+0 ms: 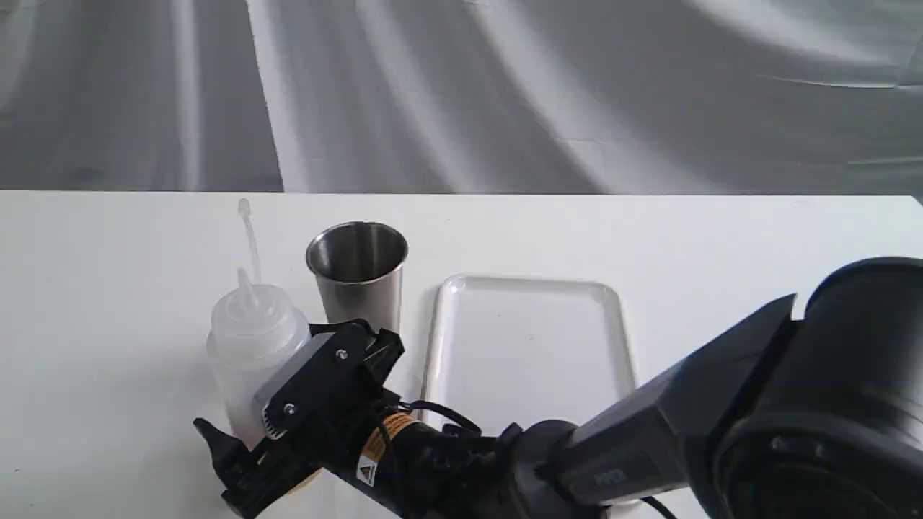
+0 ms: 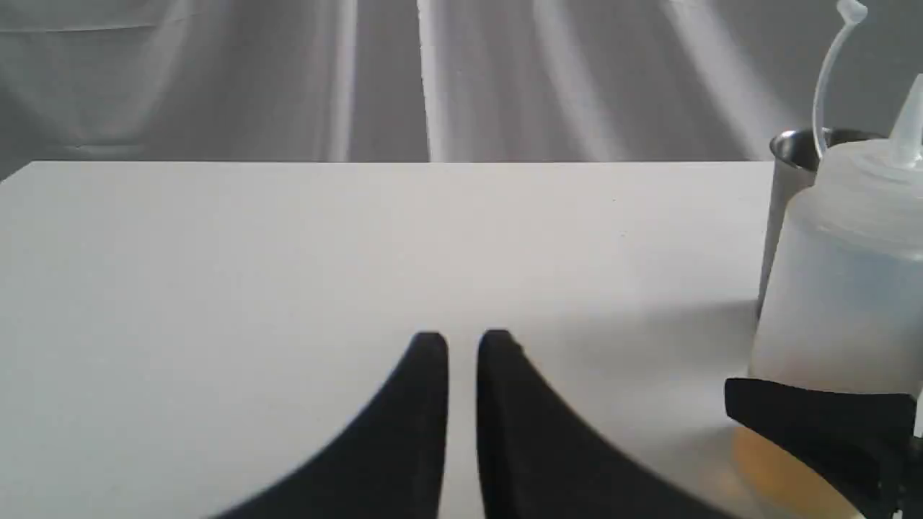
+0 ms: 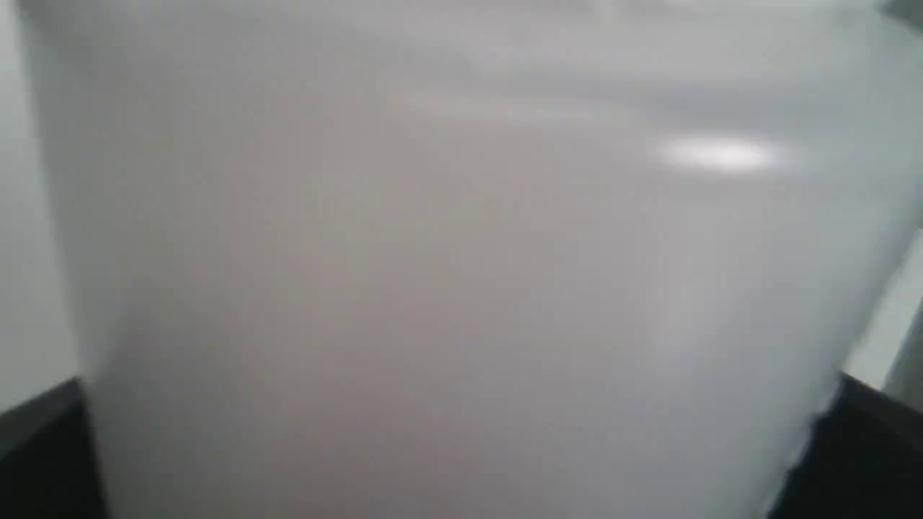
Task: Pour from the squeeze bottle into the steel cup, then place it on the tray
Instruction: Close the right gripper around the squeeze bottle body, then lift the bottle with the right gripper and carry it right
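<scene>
The squeeze bottle [image 1: 249, 331] stands upright at the left of the table, whitish, its nozzle up and its cap strap rising behind it. Amber liquid shows low in the squeeze bottle [image 2: 844, 288]. My right gripper [image 1: 254, 386] reaches across from the right and stands open, one finger on each side of the bottle's lower body. The bottle [image 3: 461, 252] fills the right wrist view between the dark fingertips [image 3: 43, 447]. Just behind and to the right stands the steel cup [image 1: 357, 274], with the white tray [image 1: 530, 346] right of it. My left gripper [image 2: 461, 339] is shut and holds nothing.
The white table [image 1: 108, 288] ends at a far edge just behind the cup, with a grey draped backdrop [image 1: 505, 86] beyond. The right arm's bulky links [image 1: 721, 432] cross the front right of the table, over the tray's near end.
</scene>
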`<action>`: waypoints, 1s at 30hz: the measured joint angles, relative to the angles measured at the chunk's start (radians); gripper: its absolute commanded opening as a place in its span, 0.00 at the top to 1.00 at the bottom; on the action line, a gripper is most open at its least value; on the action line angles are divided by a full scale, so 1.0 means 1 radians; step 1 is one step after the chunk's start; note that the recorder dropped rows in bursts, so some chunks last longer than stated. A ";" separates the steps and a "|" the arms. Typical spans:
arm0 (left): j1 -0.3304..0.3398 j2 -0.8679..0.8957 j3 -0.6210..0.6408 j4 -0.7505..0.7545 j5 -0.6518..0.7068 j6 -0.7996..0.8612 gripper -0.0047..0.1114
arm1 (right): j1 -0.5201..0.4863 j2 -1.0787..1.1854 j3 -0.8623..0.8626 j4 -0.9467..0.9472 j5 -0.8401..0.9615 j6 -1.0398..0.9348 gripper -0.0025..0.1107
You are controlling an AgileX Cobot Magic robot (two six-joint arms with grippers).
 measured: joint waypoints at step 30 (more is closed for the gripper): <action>0.000 0.000 0.000 0.000 0.000 0.000 0.89 | 0.000 0.000 -0.002 -0.018 0.000 0.002 0.98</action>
